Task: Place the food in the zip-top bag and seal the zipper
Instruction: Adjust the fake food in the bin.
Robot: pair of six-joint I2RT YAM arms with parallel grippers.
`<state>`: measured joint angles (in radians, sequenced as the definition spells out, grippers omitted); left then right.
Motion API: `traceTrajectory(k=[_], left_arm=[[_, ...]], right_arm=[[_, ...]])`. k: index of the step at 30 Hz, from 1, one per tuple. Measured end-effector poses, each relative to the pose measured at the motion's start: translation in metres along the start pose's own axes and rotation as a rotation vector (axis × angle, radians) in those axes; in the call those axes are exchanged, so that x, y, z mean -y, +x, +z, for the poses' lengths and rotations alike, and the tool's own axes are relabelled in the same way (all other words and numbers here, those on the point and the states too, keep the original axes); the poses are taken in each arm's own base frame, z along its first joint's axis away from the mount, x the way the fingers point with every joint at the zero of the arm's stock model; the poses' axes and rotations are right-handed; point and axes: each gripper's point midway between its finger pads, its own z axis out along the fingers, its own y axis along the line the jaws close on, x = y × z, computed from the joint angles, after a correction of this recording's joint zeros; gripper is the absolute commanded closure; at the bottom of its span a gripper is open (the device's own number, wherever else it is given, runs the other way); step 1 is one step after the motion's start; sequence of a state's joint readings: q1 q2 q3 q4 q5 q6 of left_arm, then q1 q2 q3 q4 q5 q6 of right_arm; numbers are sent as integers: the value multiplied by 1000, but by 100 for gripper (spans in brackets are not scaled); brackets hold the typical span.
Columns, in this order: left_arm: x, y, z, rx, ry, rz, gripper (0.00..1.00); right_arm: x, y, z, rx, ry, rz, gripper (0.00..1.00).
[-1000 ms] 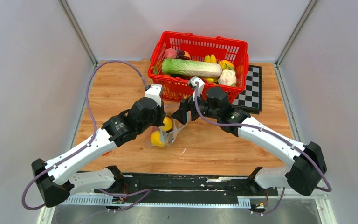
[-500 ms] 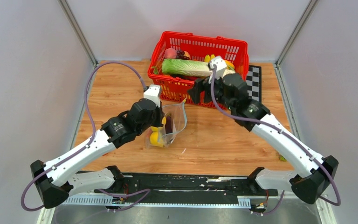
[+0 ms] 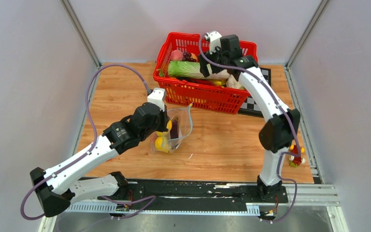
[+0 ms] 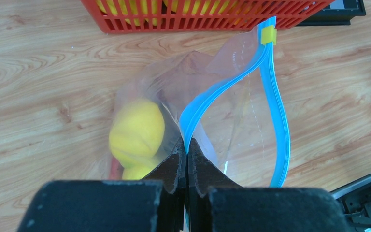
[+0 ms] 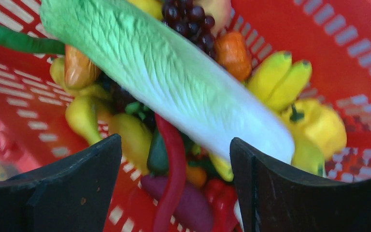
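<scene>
Roughly central on the table, at six o'clock from the one red basket, lies the single zip-top bag, mouth gaping, with two yellow round fruits inside and possibly a reddish piece beneath. The left gripper is clamped fully onto the bag's teal zipper. At twelve o'clock, the right gripper hangs wide apart over the basket, gripping nothing, above one cabbage and two bananas.
</scene>
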<state>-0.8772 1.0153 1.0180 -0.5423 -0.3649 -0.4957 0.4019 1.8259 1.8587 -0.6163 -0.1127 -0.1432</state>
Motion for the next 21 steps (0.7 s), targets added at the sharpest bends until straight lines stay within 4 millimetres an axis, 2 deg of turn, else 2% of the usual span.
traceTrajectory(k=[3, 4, 6, 10, 14, 19, 21], left_arm=[[0, 0, 0, -1, -1, 1, 100], [0, 0, 0, -1, -1, 1, 100], [-1, 0, 0, -1, -4, 1, 100], [-2, 1, 0, -5, -7, 3, 100], [-2, 2, 0, -6, -7, 7, 100], [-1, 4, 3, -15, -10, 11, 100], [-1, 5, 4, -19, -8, 13, 100]], right_arm=[[1, -12, 32, -36, -64, -51, 23], [2, -12, 41, -51, -80, -60, 23], [-1, 1, 51, -105, -109, -71, 29], [-14, 37, 47, -227, -195, -79, 37], [-20, 47, 46, -245, -242, -70, 33], [-25, 43, 47, -212, -306, -57, 32], [-21, 39, 55, -217, -292, -56, 29]])
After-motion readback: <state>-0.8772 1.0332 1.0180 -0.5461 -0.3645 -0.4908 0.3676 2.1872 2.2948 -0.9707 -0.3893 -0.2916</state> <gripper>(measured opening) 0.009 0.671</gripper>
